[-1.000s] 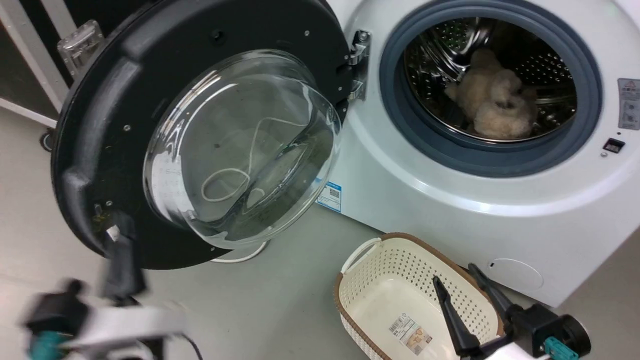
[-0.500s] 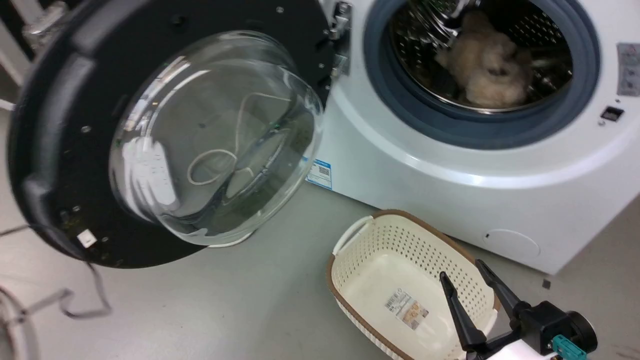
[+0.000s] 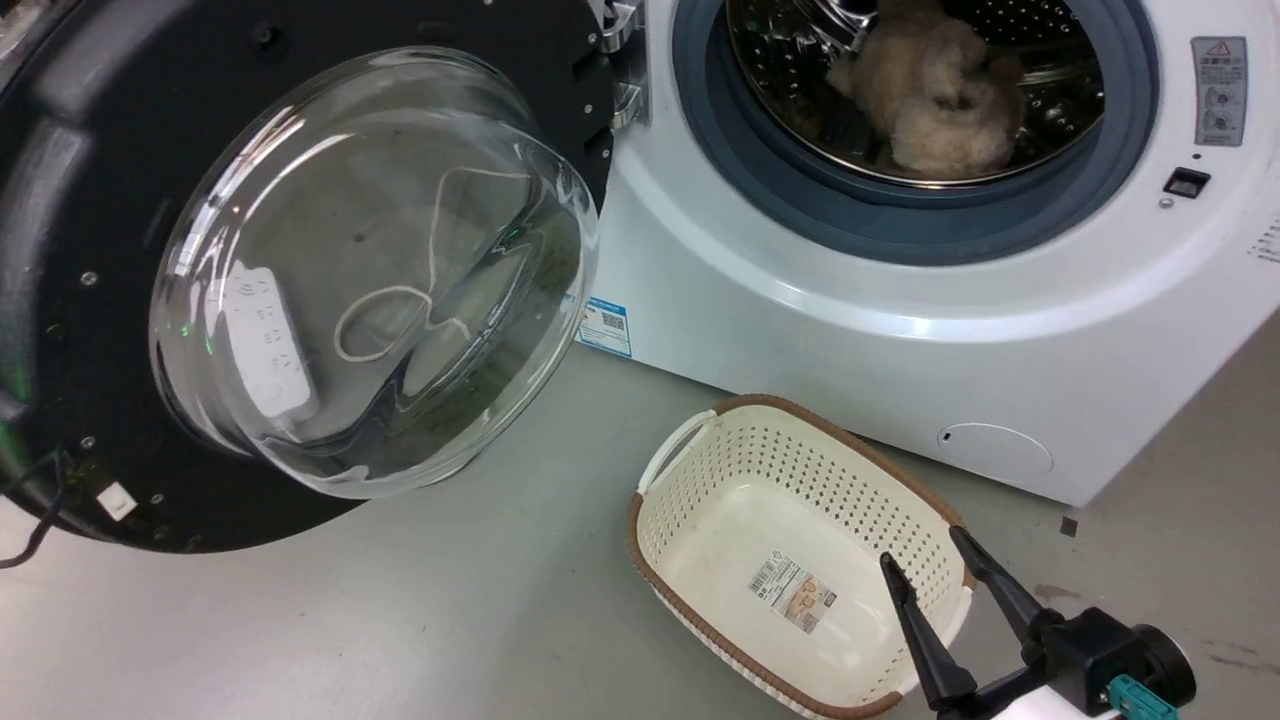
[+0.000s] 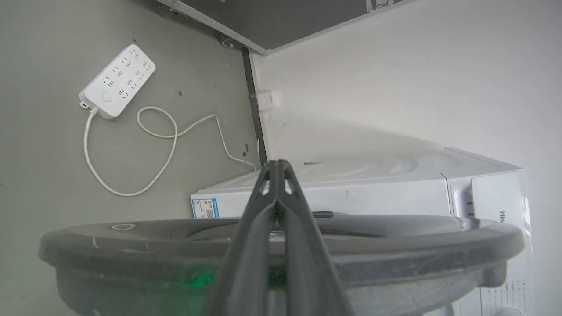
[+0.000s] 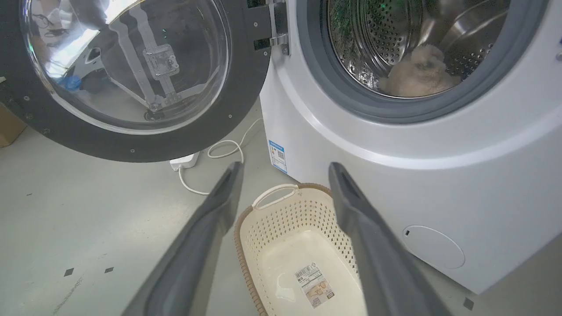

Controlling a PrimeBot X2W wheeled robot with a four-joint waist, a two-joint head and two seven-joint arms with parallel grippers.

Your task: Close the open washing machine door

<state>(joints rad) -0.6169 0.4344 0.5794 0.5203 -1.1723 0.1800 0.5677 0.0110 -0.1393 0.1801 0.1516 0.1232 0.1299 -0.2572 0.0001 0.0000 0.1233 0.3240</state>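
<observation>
The washing machine door (image 3: 90, 150) stands swung open at the left of the head view, its glass bowl (image 3: 370, 270) bulging toward me. The white washing machine (image 3: 850, 340) is at the right, with a cream fluffy item (image 3: 935, 100) in its steel drum. My right gripper (image 3: 923, 550) hangs open over the basket, well clear of the door. In the left wrist view my left gripper (image 4: 277, 166) is shut on nothing, and its fingers (image 4: 263, 228) cross the door's black rim (image 4: 417, 237), seen edge-on. I cannot tell whether they touch it.
A cream perforated basket (image 3: 700, 480) sits on the grey floor before the machine, under my right gripper (image 5: 285, 169). A white power strip (image 4: 117, 81) with a looped cord lies on the floor behind the door. A wall rises behind the machine (image 4: 395, 193).
The head camera has moved, so door and machine sit higher and further left in the picture. My left arm, blurred at the door's lower rim a second ago, has left that view. The right gripper stays open.
</observation>
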